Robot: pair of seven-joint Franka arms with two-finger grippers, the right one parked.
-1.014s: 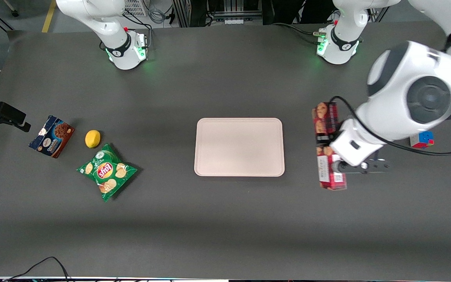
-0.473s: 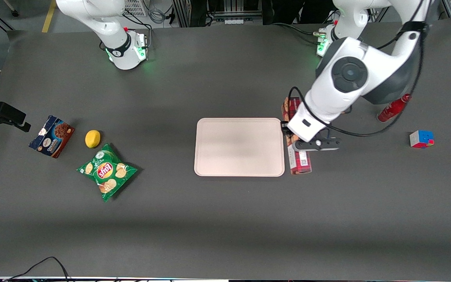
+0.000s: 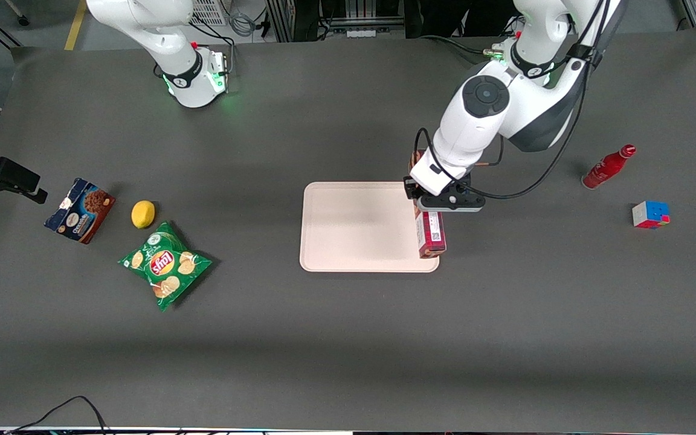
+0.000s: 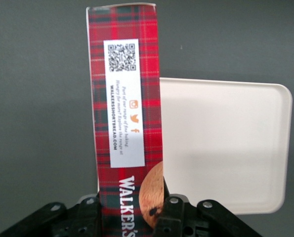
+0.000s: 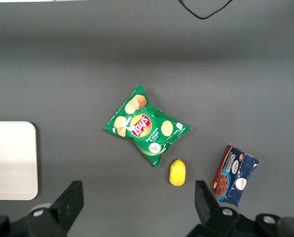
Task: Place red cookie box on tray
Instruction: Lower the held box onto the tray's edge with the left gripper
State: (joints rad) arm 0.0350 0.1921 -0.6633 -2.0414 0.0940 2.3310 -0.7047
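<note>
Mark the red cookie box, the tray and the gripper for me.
red cookie box point(image 4: 124, 98): left wrist view, on its white label.
tray point(image 3: 354, 226): front view, on its bare floor.
gripper point(image 4: 132, 215): left wrist view, midway between its fingers, clamped on the box.

End effector point(image 3: 429, 202) with red cookie box point(image 3: 431, 232) clamped has travelled from the working arm's end of the table to the tray point(image 3: 354, 226) — box now overlaps the tray's near edge. Arm's shift uncovered a red bottle point(image 3: 608, 167) — hidden a second ago.
</note>
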